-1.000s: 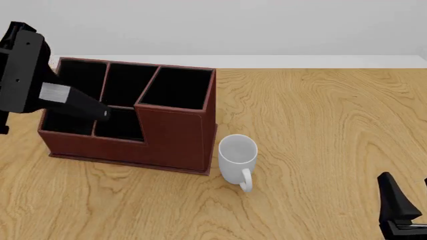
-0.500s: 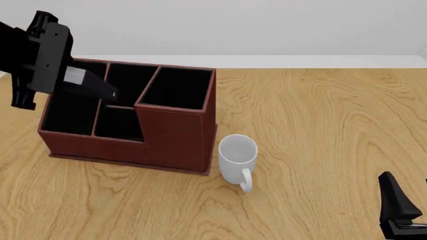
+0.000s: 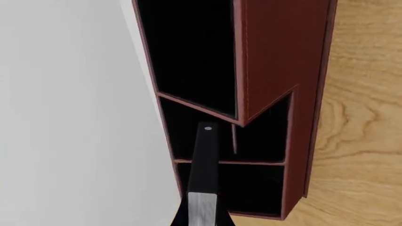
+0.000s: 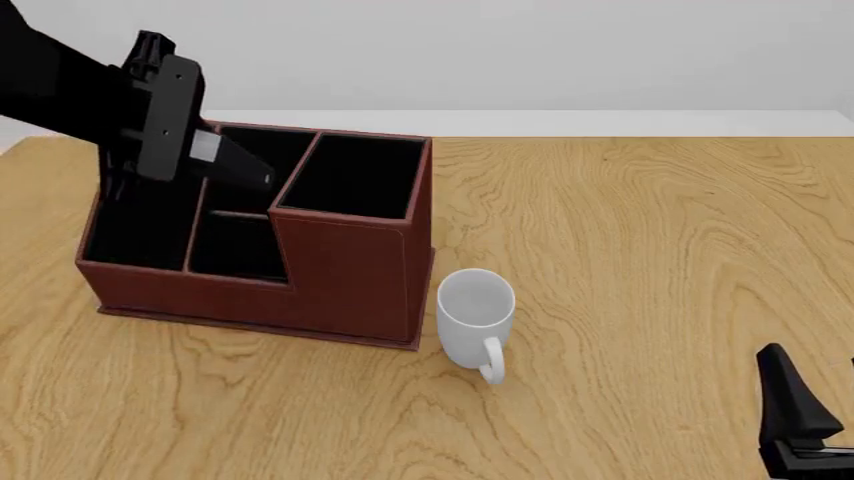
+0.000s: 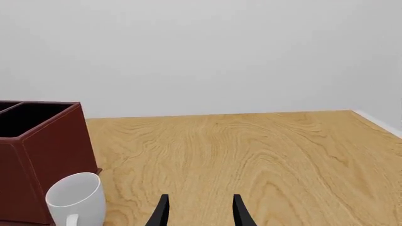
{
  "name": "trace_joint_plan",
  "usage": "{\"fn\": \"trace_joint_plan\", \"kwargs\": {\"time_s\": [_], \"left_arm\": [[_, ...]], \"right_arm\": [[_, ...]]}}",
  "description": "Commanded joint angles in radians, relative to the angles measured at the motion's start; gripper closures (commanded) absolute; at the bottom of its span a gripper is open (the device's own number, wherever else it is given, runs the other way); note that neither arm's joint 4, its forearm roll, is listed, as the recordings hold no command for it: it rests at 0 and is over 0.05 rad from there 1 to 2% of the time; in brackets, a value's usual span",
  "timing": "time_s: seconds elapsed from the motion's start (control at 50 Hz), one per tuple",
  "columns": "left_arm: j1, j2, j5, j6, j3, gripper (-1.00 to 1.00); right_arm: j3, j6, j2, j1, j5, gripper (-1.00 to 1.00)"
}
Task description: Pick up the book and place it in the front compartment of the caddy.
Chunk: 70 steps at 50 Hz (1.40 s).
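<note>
The left gripper [image 4: 247, 172] had risen to the frame's upper left above the caddy [image 4: 350, 270], jaws closed on the black book. The book was in view, not yet inside. The right gripper [image 5: 199, 209] sat parted, idle.

Left arm: enters from the upper left of the front view, black, angled down and to the right.
Left gripper [image 4: 247, 172]: upper left of the front view, pointing down-right; two black fingertips show in the left wrist view, closed on the black book.
Right arm: mostly out of frame.
Right gripper [image 5: 199, 209]: two black fingertips parted with a clear gap, nothing between them; a black tip shows at the lower right corner of the front view.
</note>
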State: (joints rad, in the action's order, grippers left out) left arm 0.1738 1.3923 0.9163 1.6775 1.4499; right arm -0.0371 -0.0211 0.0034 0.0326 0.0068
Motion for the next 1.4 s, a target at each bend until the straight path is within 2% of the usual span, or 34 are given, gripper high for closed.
{"fn": "trace_joint_plan", "kwargs": {"time_s": [0.02, 0.36, 0.62, 0.86, 1.18, 1.38, 1.4], "left_arm": [[0.035, 0.026, -0.037, 0.003, 0.028, 1.0], [0.059, 0.054, -0.073, -0.009, 0.016, 1.0], [0.034, 0.098, -0.16, 0.02, -0.026, 1.0], [0.041, 0.129, -0.203, 0.013, -0.046, 1.0], [0.049, 0.201, -0.254, 0.0, -0.039, 1.0], [0.02, 0.259, -0.321, 0.03, -0.02, 1.0], [0.016, 0.267, -0.338, 0.037, -0.017, -1.0]], "right_arm": [[0.001, 0.006, 0.001, -0.002, -0.002, -1.0], [-0.001, 0.002, 0.001, 0.001, -0.001, -1.0], [0.001, 0.002, 0.0, 0.003, -0.001, -1.0], [0.002, 0.005, 0.0, 0.003, -0.001, -1.0], [0.004, 0.009, 0.0, 0.006, -0.002, -1.0], [0.006, 0.012, 0.0, 0.007, -0.002, -1.0], [0.006, 0.012, 0.0, 0.006, -0.002, -1.0]]}}
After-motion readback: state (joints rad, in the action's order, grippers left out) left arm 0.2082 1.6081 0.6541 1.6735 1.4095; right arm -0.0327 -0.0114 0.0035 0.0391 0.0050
